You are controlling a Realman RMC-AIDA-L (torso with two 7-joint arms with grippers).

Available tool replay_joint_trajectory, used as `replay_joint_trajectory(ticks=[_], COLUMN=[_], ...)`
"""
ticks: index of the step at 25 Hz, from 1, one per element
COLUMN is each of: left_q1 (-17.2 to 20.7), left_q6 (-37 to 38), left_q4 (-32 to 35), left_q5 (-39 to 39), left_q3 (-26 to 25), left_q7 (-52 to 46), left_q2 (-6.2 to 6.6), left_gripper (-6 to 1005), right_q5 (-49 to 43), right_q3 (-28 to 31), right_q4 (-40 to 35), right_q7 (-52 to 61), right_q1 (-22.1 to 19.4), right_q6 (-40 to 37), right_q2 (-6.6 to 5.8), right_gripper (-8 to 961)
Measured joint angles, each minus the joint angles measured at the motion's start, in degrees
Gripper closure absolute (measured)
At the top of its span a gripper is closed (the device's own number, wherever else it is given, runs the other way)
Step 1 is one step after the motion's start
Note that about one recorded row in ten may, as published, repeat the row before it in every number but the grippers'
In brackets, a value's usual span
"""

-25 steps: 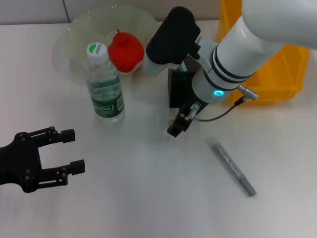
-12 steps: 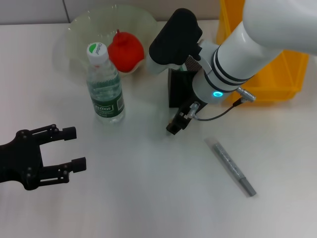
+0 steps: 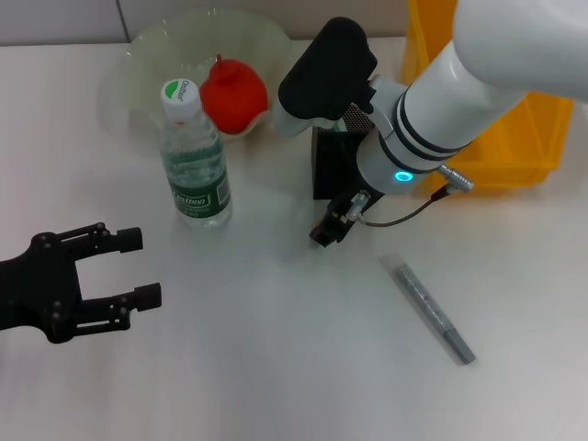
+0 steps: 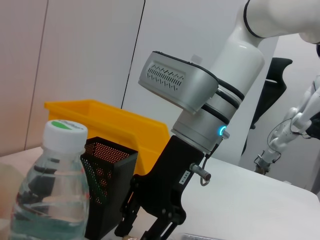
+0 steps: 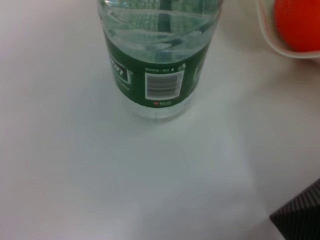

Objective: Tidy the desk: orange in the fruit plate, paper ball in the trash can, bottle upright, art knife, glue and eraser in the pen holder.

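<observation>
The bottle (image 3: 195, 156) stands upright with its white cap on, also filling the right wrist view (image 5: 160, 60). The orange (image 3: 232, 92) lies in the translucent fruit plate (image 3: 147, 55). Most of the black mesh pen holder (image 3: 329, 165) is hidden behind my right arm. My right gripper (image 3: 325, 231) hangs low just in front of the holder, shut on a small tan eraser (image 3: 319, 223). A grey art knife (image 3: 432, 312) lies flat on the table to the right. At the near left my left gripper (image 3: 142, 267) is open and holds nothing. The paper ball and glue are out of view.
A yellow bin (image 3: 514, 138) stands at the back right, behind the pen holder. From the left wrist view, my right gripper (image 4: 147, 227) hangs beside the pen holder (image 4: 107, 185) and the bottle (image 4: 50, 190).
My right gripper has lowered slightly and shifted a little right, close to the pen holder. My left gripper has drifted slightly forward and right. The table objects have not moved.
</observation>
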Motion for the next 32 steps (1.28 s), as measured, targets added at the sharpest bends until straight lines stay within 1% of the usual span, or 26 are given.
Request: replay_joint_trajectory(ticks=[3,7,10,15,16,17,20,21,22,24,26,27,29,30,31,32], left_q1=[-0.1,-0.2,-0.2,-0.2,-0.2,-0.2,-0.1,-0.1,-0.1,-0.1,-0.2,-0.2,-0.2,-0.2,-0.2,-0.2], left_q6=[-0.1,-0.2,-0.3,-0.6,-0.7,-0.7,-0.7,-0.7,-0.7,-0.7,-0.7,-0.7,-0.7,-0.7,-0.7,-0.7], left_q4=[0.0,0.0,0.0,0.0,0.0,0.0,0.0,0.0,0.0,0.0,0.0,0.0,0.0,0.0,0.0,0.0], left_q5=[0.0,0.0,0.0,0.0,0.0,0.0,0.0,0.0,0.0,0.0,0.0,0.0,0.0,0.0,0.0,0.0], left_q3=[0.0,0.0,0.0,0.0,0.0,0.0,0.0,0.0,0.0,0.0,0.0,0.0,0.0,0.0,0.0,0.0], left_q7=[0.0,0.0,0.0,0.0,0.0,0.0,0.1,0.2,0.2,0.3,0.4,0.4,0.5,0.5,0.5,0.5], left_q2=[0.06,0.17,0.21,0.20,0.21,0.21,0.35,0.43,0.43,0.44,0.45,0.45,0.33,0.26,0.19,0.19], left_gripper=[199,199,199,199,199,199,199,199,199,199,199,199,199,199,199,199], right_q5=[0.3,0.6,0.4,-0.4,-1.3,-1.3,-2.7,-4.5,-4.5,-7.3,-11.1,-11.1,-12.4,-12.4,-13.0,-13.0], right_q3=[0.1,0.1,0.5,4.9,7.1,7.1,10.0,11.7,11.7,13.1,14.7,14.7,15.4,15.4,15.3,15.3], right_q4=[0.1,-1.2,-4.8,-16.2,-21.9,-21.9,-31.2,-37.0,-37.0,-41.1,-43.4,-43.4,-42.0,-42.0,-39.8,-39.8], right_q7=[-0.3,-0.3,-0.1,0.4,1.2,1.2,2.2,2.9,2.9,3.5,3.7,3.7,3.5,3.5,3.3,3.3], right_q1=[0.0,-0.2,-1.0,-4.1,-5.8,-5.8,-8.5,-10.0,-10.0,-10.9,-11.7,-11.7,-12.0,-12.0,-12.0,-12.0], right_q6=[0.1,-1.4,-4.8,-13.5,-17.3,-17.3,-22.0,-24.4,-24.4,-25.5,-25.2,-25.2,-22.4,-22.4,-19.9,-19.9], right_q2=[0.00,-0.01,-0.23,-0.43,-0.46,-0.46,-0.51,-0.50,-0.50,-0.48,-0.47,-0.47,-0.51,-0.51,-0.53,-0.53], right_gripper=[512,512,513,513,512,512,514,515,517,520,520,520,520,521,521,521])
